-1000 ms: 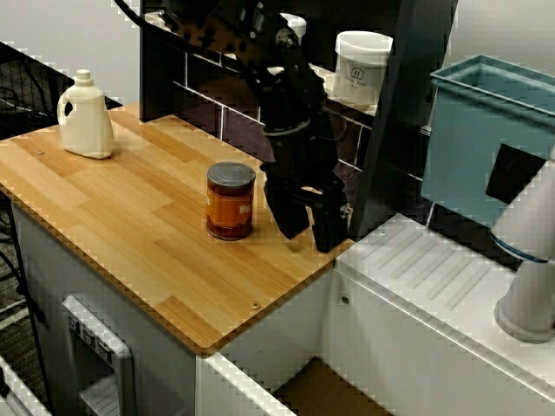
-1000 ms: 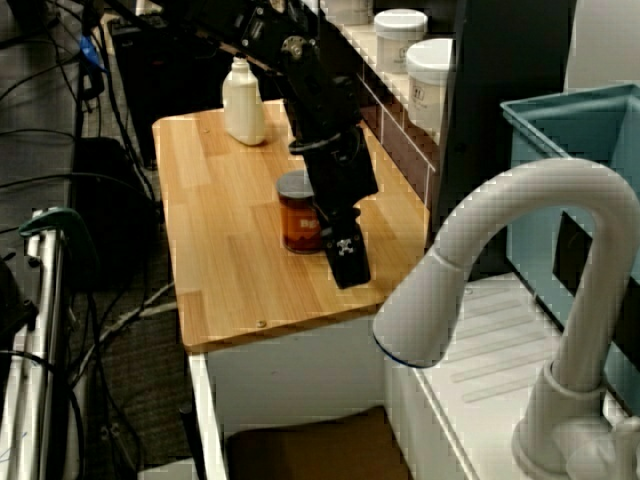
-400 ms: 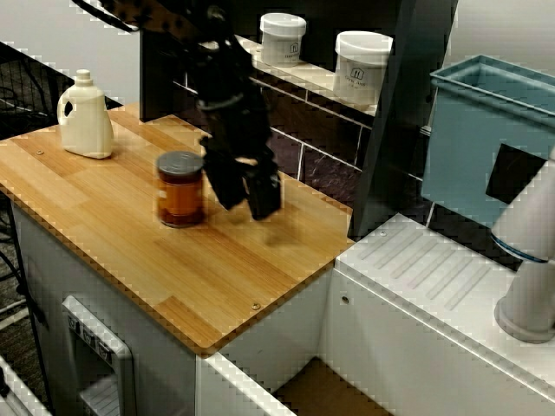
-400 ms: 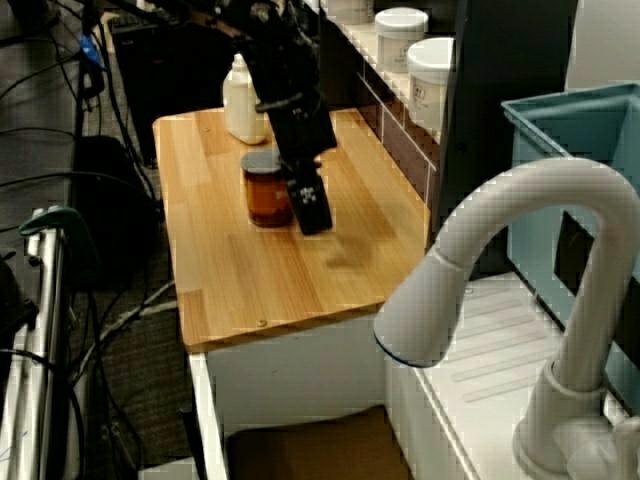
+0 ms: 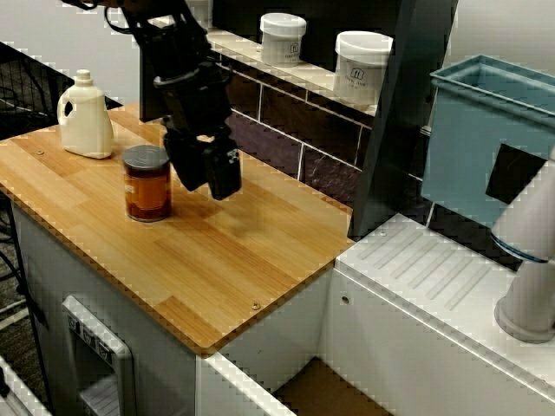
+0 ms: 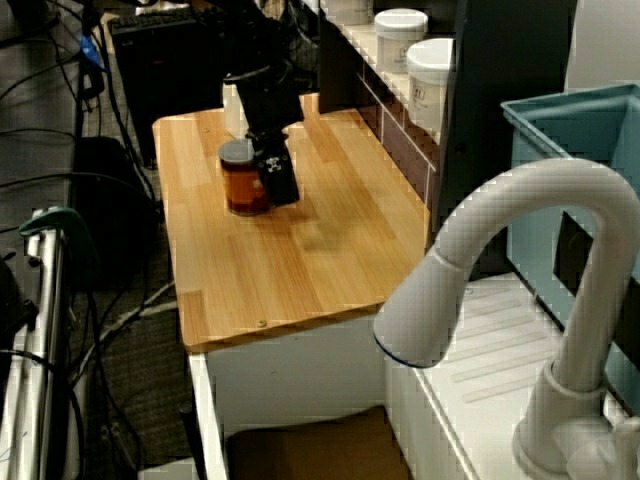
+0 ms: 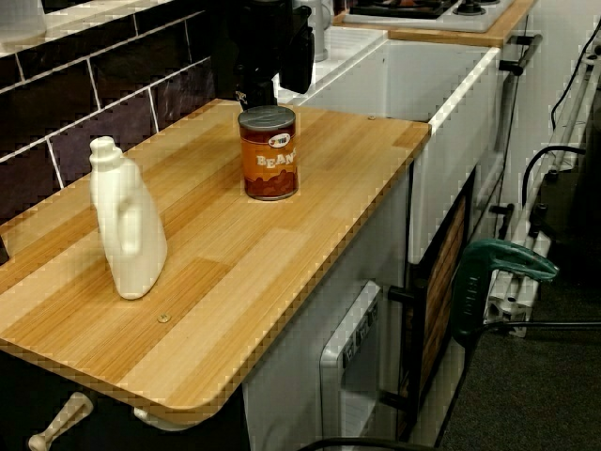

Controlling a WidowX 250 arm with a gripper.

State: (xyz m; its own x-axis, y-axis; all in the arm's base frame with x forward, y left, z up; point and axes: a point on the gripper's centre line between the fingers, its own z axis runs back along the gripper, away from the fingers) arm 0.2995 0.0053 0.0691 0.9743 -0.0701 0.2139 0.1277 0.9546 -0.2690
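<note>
3 raised views from different sides share counter [image 5: 225, 251] and can [image 5: 146, 184].

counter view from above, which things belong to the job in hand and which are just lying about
In hand:
can, nearest the jaws

Lying about:
bottle
two tubs
bin
faucet

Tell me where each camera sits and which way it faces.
High front view: above the counter's front corner, facing the tiled wall; shows arm and gripper beside the can.
Sink-end view: behind the faucet, looking along the counter; shows arm.
Bottle-end view: raised, facing the sink; shows gripper only.
All share can and white bottle.
</note>
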